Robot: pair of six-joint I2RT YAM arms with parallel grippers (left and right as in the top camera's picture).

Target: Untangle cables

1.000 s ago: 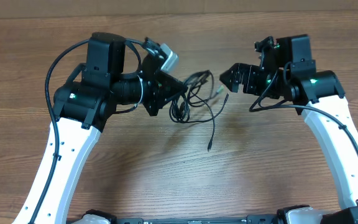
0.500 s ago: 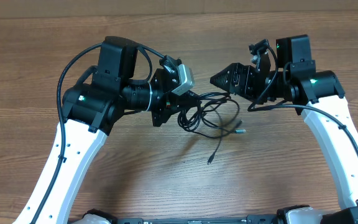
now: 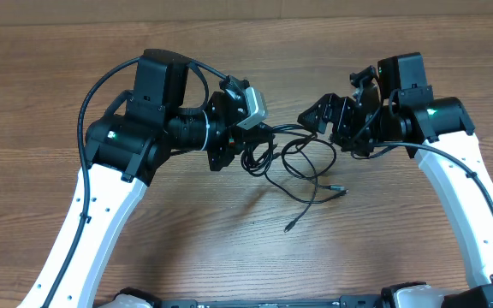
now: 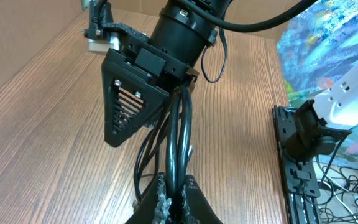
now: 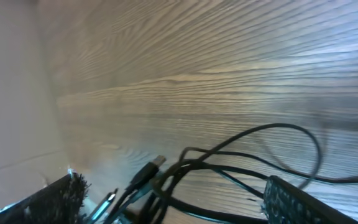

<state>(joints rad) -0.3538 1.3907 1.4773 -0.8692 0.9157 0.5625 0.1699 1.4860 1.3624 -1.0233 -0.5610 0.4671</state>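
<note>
The cables (image 3: 294, 162) are a tangle of thin black cords held up above the wooden table between my two grippers. One plug end (image 3: 341, 190) lies to the right and another cord end (image 3: 288, 228) lies nearer the front. My left gripper (image 3: 258, 145) is shut on a bunch of the cords, which the left wrist view shows pinched between its jaws (image 4: 174, 196). My right gripper (image 3: 309, 120) is open at the tangle's upper right. In the right wrist view its fingers (image 5: 173, 202) straddle several cords and a USB plug (image 5: 151, 168) without closing on them.
The table is bare brown wood (image 3: 229, 248). A cardboard wall (image 3: 246, 8) runs along the far edge. The left wrist view shows the right gripper's black finger (image 4: 126, 106) close ahead, and a rack with wiring (image 4: 303, 155) off the table's side.
My left gripper moved right toward the centre with the cords in it. The tangle spread, and its loose ends slid right. My right gripper came closer to the tangle.
</note>
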